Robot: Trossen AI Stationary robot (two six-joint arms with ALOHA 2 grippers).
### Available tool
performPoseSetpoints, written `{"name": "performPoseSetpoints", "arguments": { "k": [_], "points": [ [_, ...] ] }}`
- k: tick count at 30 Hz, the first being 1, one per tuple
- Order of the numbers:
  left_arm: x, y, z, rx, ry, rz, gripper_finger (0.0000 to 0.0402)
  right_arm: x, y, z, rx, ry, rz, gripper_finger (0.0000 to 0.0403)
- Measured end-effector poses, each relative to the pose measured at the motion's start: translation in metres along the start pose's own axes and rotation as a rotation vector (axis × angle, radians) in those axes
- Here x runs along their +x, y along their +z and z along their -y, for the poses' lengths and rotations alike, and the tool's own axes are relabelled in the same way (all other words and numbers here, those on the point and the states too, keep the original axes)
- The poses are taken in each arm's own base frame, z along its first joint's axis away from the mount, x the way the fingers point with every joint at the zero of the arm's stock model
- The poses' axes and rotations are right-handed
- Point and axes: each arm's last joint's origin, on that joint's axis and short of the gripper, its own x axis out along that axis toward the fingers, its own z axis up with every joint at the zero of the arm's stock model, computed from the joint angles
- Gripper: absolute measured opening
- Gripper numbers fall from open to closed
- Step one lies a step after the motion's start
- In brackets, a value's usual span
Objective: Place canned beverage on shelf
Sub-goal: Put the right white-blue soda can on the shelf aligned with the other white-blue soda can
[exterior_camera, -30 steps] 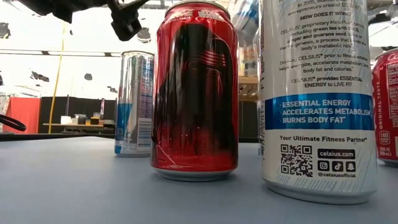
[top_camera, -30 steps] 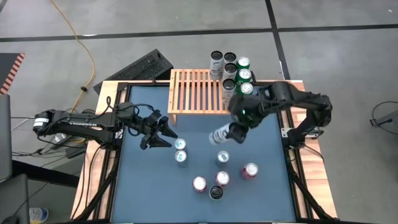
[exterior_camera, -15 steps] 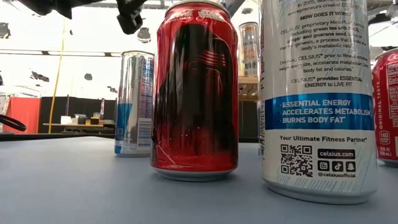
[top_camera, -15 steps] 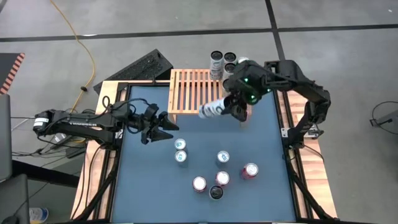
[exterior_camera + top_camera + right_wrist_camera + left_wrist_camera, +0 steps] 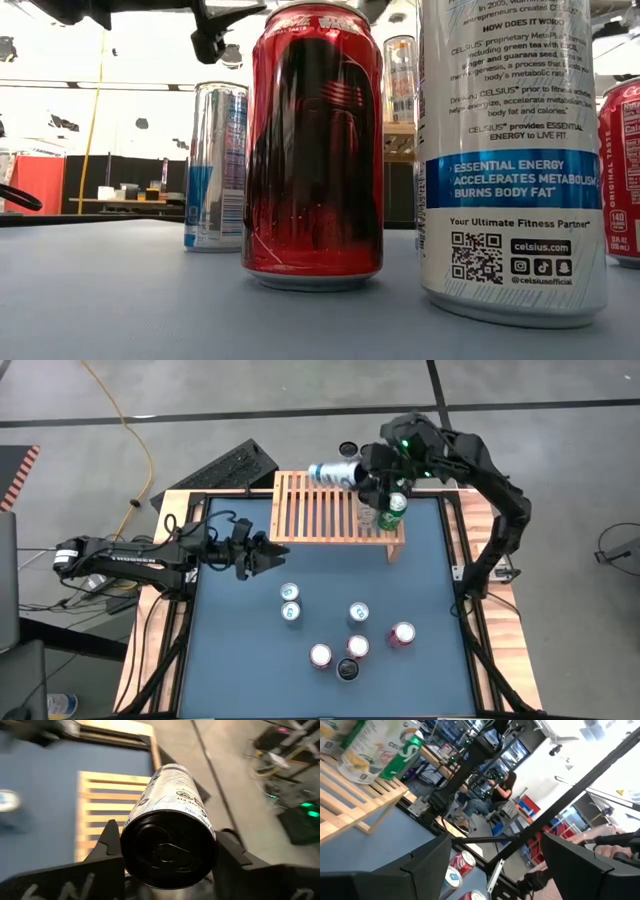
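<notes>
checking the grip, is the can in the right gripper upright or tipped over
Tipped on its side. In the high view the white can lies sideways in the right gripper above the shelf; the right wrist view shows its dark end face-on.

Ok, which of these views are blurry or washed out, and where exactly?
Low view: the room behind the red can is blown out white. Right wrist view: the held can is sharp, the shelf behind it soft. Left wrist view: background smeared, ceiling glare. High view: evenly lit.

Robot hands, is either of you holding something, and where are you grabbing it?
The right gripper holds a white can sideways above the shelf, pinched near its top end. The left gripper is open, holding nothing.
</notes>
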Motion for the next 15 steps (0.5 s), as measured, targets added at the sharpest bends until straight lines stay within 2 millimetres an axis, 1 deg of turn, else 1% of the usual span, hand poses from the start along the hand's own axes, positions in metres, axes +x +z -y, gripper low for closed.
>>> {"name": "performPoseSetpoints", "arguments": {
  "k": [2, 6, 11, 15],
  "points": [
    [0.000, 0.001, -0.001, -0.002, 0.010, 0.009, 0.0293, 0.009, -0.005, 0.011, -0.022, -0.027, -0.027, 0.0154],
    [-0.001, 0.005, -0.005, -0.012, 0.050, 0.052, 0.0293, 0.030, -0.009, 0.017, -0.078, -0.029, -0.089, 0.0154],
    [-0.002, 0.010, -0.010, -0.008, 0.096, 0.100, 0.0293, 0.053, -0.013, 0.013, -0.118, 0.044, -0.143, 0.0154],
    [-0.003, 0.014, -0.013, -0.003, 0.115, 0.121, 0.0293, 0.054, -0.018, 0.011, -0.159, 0.067, -0.195, 0.0154]
  ]
}}
